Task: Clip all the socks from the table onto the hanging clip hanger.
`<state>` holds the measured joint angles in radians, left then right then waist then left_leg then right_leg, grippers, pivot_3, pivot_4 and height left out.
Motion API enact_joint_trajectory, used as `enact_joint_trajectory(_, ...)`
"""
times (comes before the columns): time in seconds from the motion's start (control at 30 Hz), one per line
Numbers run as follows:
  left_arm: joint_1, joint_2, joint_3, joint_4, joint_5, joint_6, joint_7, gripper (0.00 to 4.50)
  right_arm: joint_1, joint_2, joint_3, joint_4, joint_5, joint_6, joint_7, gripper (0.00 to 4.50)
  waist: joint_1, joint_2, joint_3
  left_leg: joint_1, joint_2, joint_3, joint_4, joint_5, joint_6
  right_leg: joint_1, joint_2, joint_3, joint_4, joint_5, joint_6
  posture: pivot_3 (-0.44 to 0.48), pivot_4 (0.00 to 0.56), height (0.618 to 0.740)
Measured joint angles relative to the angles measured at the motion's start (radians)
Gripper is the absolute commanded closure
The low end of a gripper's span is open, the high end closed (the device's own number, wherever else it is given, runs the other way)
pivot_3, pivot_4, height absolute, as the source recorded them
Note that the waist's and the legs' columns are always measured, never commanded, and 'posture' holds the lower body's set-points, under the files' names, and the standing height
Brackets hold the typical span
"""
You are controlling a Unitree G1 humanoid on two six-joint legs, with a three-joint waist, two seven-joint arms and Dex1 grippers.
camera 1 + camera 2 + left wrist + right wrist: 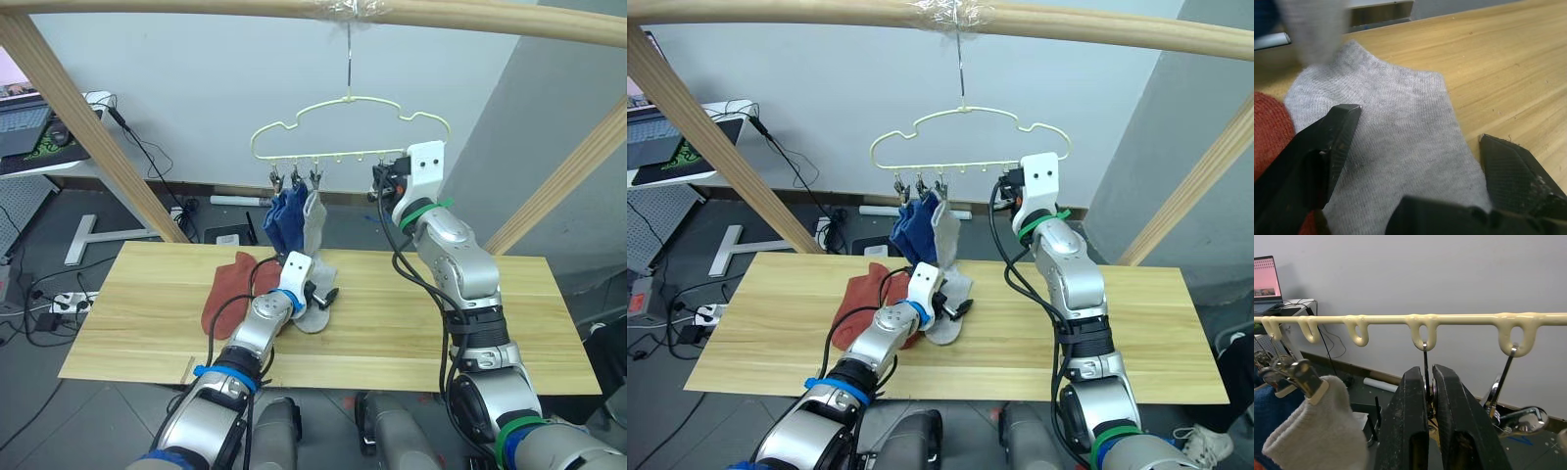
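I count three socks hung on the clip hanger (348,122) at upper centre, three remaining on the counter (470,323); left gripper (1415,147) jaws released over a grey sock (1400,147), right gripper (1431,396) jaws clenched on a clip (1426,382).

A pale yellow clip hanger (350,129) is being seen, with two blue socks (284,218) and a light grey sock (314,221) being held under it. On the light tan, grainy table (411,313), a rust-red sock (229,289) is being shown at nine o'clock of another grey sock (1396,147).
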<state>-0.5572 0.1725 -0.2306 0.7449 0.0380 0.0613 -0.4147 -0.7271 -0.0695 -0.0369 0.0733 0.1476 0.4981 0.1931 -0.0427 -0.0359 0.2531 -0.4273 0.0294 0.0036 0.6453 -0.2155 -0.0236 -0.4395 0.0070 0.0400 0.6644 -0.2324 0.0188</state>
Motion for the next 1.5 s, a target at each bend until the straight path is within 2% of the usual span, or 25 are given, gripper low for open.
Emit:
enact_joint_trajectory(0.27, 0.051, 0.012, 0.016, -0.061, 0.001, 0.006, -0.046, 2.77, -0.001, -0.003, -0.004, -0.001, 0.008, 0.01, 0.002, 4.5, -0.004, 0.0, 0.0, 0.001, 0.0, 0.0, 0.0, 0.0, 0.0, 0.001, 0.0, 0.0, 0.0, 0.0, 0.0, -0.057, 0.272, 0.74)
enact_joint_trajectory(0.3, 0.067, 0.008, 0.024, -0.085, -0.005, 0.02, -0.055, 2.95, -0.001, -0.006, -0.003, -0.001, 0.011, 0.011, 0.006, 4.5, -0.004, 0.0, 0.0, 0.001, 0.0, 0.0, 0.0, 0.0, 0.0, 0.001, 0.0, 0.0, 0.0, 0.0, 0.0, -0.055, 0.27, 0.74)
enact_joint_trajectory(0.47, 0.17, -0.016, 0.043, -0.239, -0.059, 0.105, -0.102, 4.48, 0.0, -0.059, -0.001, -0.022, 0.043, 0.053, 0.068, 4.5, -0.003, 0.0, 0.0, 0.001, 0.0, -0.001, 0.0, 0.0, 0.0, 0.001, -0.001, 0.001, -0.001, 0.0, 0.0, -0.052, 0.267, 0.74)
enact_joint_trajectory(0.6, 0.241, -0.022, 0.041, -0.341, -0.085, 0.128, -0.139, 4.48, 0.0, -0.076, -0.021, -0.055, 0.101, 0.134, 0.093, 4.5, -0.003, 0.0, 0.0, 0.0, 0.001, -0.001, 0.0, 0.0, 0.0, 0.001, -0.001, 0.001, 0.0, 0.0, 0.0, -0.047, 0.258, 0.74)
enact_joint_trajectory(0.7, 0.287, -0.021, 0.042, -0.504, -0.111, 0.075, -0.159, 4.48, -0.037, -0.054, -0.135, -0.074, 0.234, 0.328, 0.069, 4.5, 0.0, 0.0, 0.0, 0.0, 0.002, -0.003, 0.0, 0.0, 0.0, 0.001, -0.004, 0.001, 0.0, 0.0, 0.0, -0.042, 0.253, 0.74)
enact_joint_trajectory(0.8, 0.305, -0.012, 0.042, -0.699, -0.114, -0.056, -0.165, 4.48, -0.122, -0.058, -0.279, -0.053, 0.356, 0.546, 0.011, 4.5, 0.005, 0.0, 0.0, 0.0, 0.002, -0.002, 0.0, 0.0, 0.0, 0.001, -0.006, 0.002, 0.0, 0.003, -0.004, -0.036, 0.246, 0.74)
enact_joint_trajectory(0.9, 0.309, 0.013, 0.025, -0.782, -0.086, -0.153, -0.167, 4.48, -0.17, -0.08, -0.35, -0.022, 0.418, 0.669, -0.02, 4.5, 0.007, 0.001, 0.0, 0.0, 0.0, 0.0, -0.001, 0.0, 0.0, 0.002, -0.006, 0.002, -0.002, 0.002, -0.003, -0.034, 0.244, 0.74)
enact_joint_trajectory(1.13, 0.302, 0.029, -0.029, -0.786, -0.005, -0.278, -0.15, 4.48, -0.227, -0.077, -0.433, 0.022, 0.498, 0.808, -0.068, 4.5, 0.011, 0.001, 0.0, -0.002, 0.0, 0.001, 0.0, 0.0, 0.001, 0.001, -0.006, 0.001, -0.003, 0.0, 0.0, -0.035, 0.236, 0.74)
enact_joint_trajectory(1.5, 0.213, 0.014, -0.034, -0.648, 0.025, -0.365, -0.094, 4.48, -0.247, -0.056, -0.519, 0.004, 0.554, 0.92, -0.15, 4.5, 0.01, 0.001, 0.0, -0.003, 0.0, 0.0, 0.0, 0.0, 0.001, 0.001, -0.003, 0.0, -0.003, 0.0, 0.0, -0.052, 0.235, 0.74)
